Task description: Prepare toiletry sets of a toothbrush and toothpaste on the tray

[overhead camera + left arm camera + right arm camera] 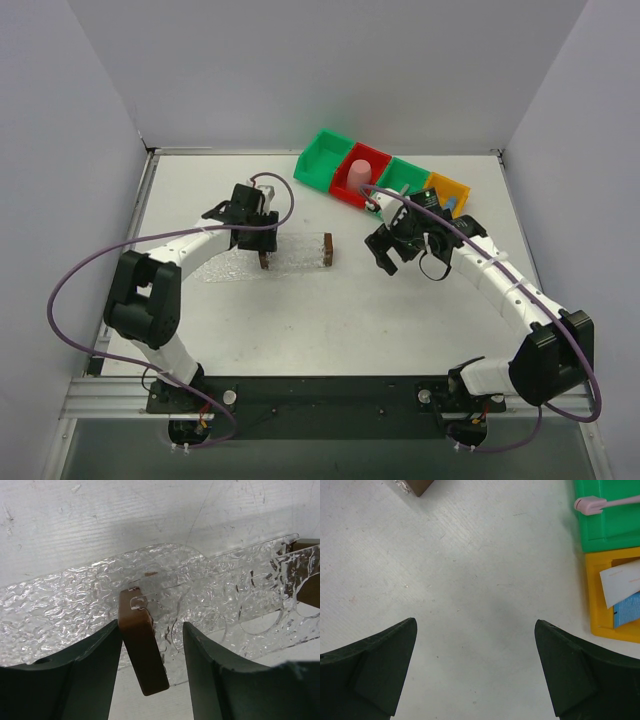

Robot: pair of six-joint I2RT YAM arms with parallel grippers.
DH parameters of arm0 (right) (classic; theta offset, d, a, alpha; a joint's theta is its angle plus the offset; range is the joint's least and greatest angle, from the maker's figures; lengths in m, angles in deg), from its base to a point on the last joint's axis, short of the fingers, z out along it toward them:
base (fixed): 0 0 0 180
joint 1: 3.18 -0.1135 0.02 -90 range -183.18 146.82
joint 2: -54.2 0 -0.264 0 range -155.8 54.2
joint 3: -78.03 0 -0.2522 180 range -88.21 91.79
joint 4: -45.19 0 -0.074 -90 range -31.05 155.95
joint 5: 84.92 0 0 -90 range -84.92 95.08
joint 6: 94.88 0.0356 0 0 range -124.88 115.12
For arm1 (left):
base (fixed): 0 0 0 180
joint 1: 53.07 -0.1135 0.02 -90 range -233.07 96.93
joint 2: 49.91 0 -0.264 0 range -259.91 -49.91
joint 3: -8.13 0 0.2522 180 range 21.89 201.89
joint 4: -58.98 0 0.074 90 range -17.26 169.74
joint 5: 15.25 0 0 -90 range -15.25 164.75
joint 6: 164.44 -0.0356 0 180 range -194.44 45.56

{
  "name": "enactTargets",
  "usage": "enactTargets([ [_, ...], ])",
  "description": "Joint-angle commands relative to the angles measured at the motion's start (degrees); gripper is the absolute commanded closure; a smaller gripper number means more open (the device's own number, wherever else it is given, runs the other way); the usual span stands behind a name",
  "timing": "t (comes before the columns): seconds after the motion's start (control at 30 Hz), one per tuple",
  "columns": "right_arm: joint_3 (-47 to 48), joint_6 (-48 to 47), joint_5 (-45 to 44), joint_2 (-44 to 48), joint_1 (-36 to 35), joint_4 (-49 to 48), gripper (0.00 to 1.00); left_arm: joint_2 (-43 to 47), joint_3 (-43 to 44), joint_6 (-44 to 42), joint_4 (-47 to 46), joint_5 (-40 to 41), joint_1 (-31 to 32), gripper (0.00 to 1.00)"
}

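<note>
The clear plastic tray (297,252) lies mid-table with a dark brown block at each short end. My left gripper (263,243) is open astride the tray's left brown block (142,647). The block rests against the left finger, with a gap to the right finger (210,670). My right gripper (386,256) is open and empty over bare table to the right of the tray. In the right wrist view the toothbrush's pink head (589,504) lies in a green bin. The grey-white toothpaste (620,582) and the blue toothpaste (627,611) lie in the yellow bin (596,600).
A row of bins stands at the back right: green (322,160), red (375,160) holding a stubby pink cup (359,177), green (406,173), yellow (449,190). Clear textured plastic (225,268) extends left of the tray. Grey walls enclose the table.
</note>
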Motion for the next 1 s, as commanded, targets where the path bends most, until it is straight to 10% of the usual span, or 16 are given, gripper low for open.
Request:
enactTargets([
  [0.0,-0.8,0.4,2.2,1.7,0.9,-1.4,0.02,-0.6,3.3,0.5,0.4,-0.9,0.1,0.40],
  [0.53,-1.4,0.3,3.0,1.0,1.7,-1.9,0.03,3.2,4.0,1.0,2.5,-3.7,-4.6,0.67],
  [0.97,-1.5,0.5,3.7,0.4,1.8,-2.1,0.03,10.5,-0.5,-0.1,3.9,-6.5,-13.0,0.70],
])
